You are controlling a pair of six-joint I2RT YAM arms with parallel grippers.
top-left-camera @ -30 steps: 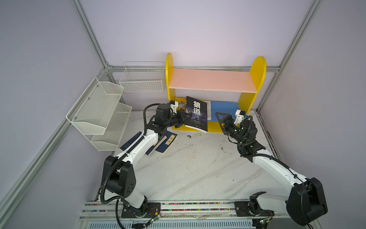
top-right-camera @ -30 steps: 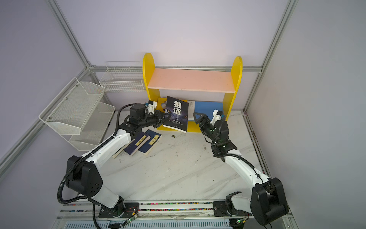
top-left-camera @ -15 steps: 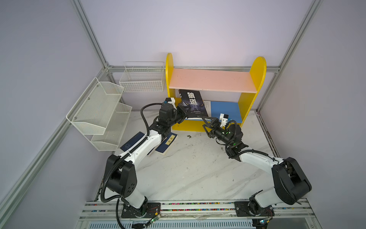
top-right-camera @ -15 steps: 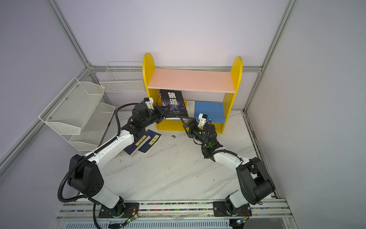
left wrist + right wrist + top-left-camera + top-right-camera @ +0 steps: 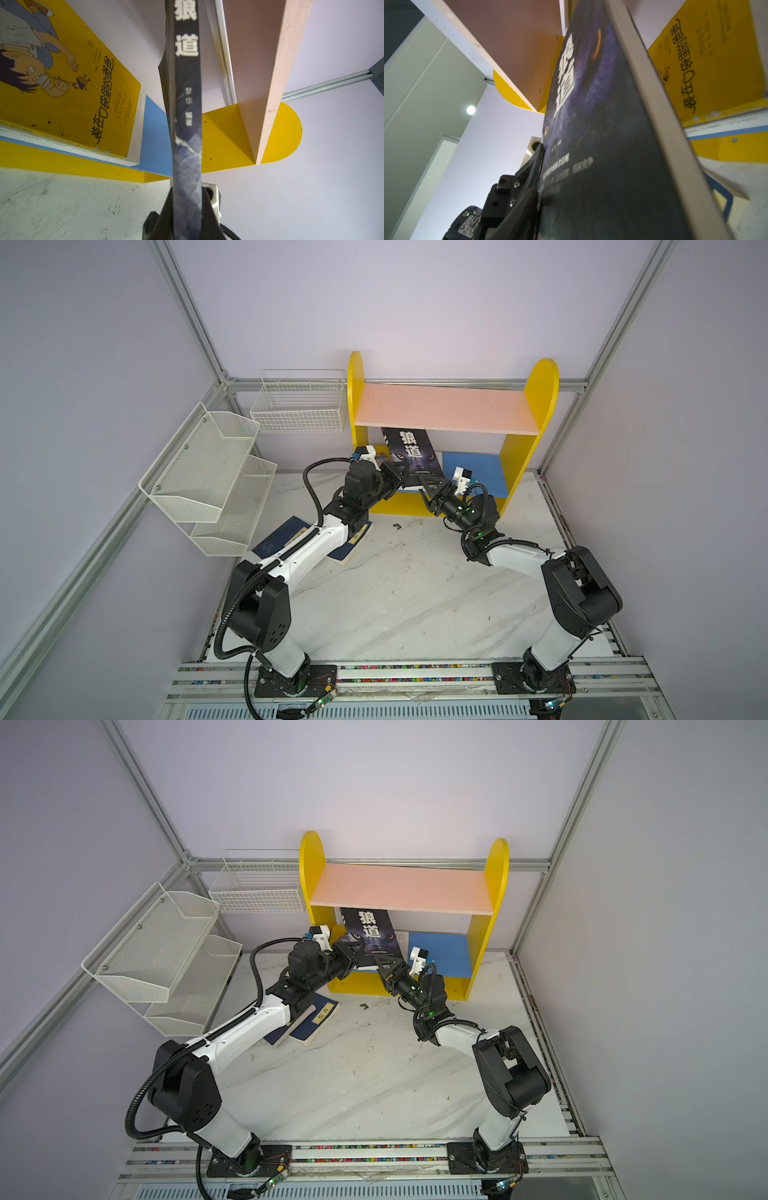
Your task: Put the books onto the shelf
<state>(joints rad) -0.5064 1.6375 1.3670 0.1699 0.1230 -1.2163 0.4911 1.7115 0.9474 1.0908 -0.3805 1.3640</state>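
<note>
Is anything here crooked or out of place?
Yes. The black wolf book leans sideways in the shelf, gripped low on its spine by the left end effector. Navy books lie on the table, and a dark scrap sits before the shelf.

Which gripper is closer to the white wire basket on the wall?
Left. The left gripper grips the black wolf-eyes book by the yellow bookcase side panel that adjoins the white wire basket. The right gripper sits farther along, at the book's lower corner.

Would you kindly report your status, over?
Left tool shut on wolf-eyes book. Right tool at its lower edge, grip unclear. Book tilted, top under pink board; yellow cartoon book flat inside.
</note>
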